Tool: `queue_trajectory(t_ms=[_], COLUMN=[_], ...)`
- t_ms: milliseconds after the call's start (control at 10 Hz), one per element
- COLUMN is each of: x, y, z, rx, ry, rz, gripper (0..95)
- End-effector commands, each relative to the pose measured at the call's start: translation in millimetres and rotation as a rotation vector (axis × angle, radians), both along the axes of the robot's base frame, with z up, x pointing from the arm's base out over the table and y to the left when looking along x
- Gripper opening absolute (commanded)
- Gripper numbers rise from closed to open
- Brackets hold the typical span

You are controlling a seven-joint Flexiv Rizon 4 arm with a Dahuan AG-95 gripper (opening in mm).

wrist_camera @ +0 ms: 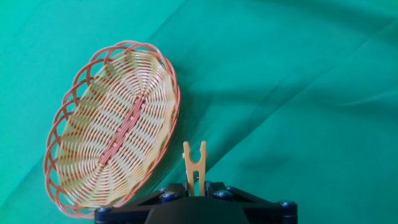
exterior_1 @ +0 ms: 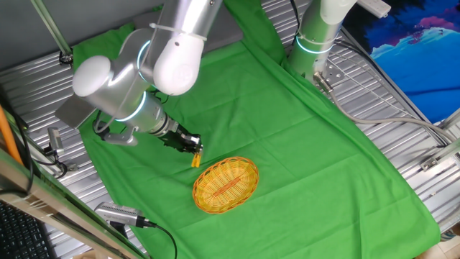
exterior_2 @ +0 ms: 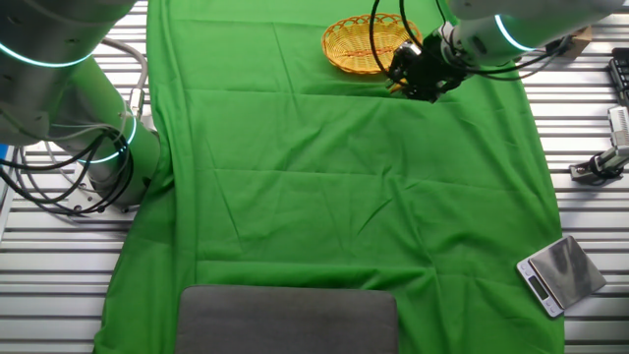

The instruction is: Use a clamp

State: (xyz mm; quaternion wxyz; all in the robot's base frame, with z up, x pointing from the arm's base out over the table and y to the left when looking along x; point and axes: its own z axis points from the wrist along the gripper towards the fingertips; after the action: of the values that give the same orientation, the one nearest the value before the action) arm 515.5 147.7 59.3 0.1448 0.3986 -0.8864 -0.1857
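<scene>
Low in the middle of the hand view sits the clamp (wrist_camera: 194, 167), a small yellow-orange clip standing upright between the black fingers, its two prongs pointing up toward the centre of the frame. The jaws are closed on its lower end, pinching it, and the prong tips stand a little apart. Left of it, filling the left half of that view, lies the woven basket (wrist_camera: 112, 124), its near rim just beside the clip but not touching it as far as can be told.

From one fixed view the gripper (exterior_1: 192, 150) hangs left of centre over the green cloth (exterior_1: 302, 144), the clip showing as a yellow speck at its tip, just above and left of the basket's upper-left rim. From the other fixed view the hand sits at the top, right of centre, dark against the cloth, and the clip itself is just a small yellow-orange bit there.

Now the judgement: the step looks like bringing the open prongs onto the basket rim. To do it well, squeeze firmly enough to spread the prongs, line the gap up square with the rim's edge, slide on slowly, then ease the squeeze so the clip bites. Coming in crooked could nudge the light basket across the cloth.

Writing or brands? None can be read in any view; a small scale (exterior_2: 558, 273) sits lower right of the other fixed view, its face unreadable
</scene>
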Motion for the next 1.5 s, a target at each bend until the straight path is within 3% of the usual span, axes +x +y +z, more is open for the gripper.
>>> queue_trajectory(t_ms=[100, 400, 1500], x=[0.8, 0.8, 0.8], y=[-0.1, -0.1, -0.1], z=[-0.3, -0.3, -0.3], rx=[0.029, 0.107, 0.144], ry=[0.013, 0.032, 0.087], rz=[0.074, 0.198, 0.198], gripper=[0.0, 0.0, 0.0])
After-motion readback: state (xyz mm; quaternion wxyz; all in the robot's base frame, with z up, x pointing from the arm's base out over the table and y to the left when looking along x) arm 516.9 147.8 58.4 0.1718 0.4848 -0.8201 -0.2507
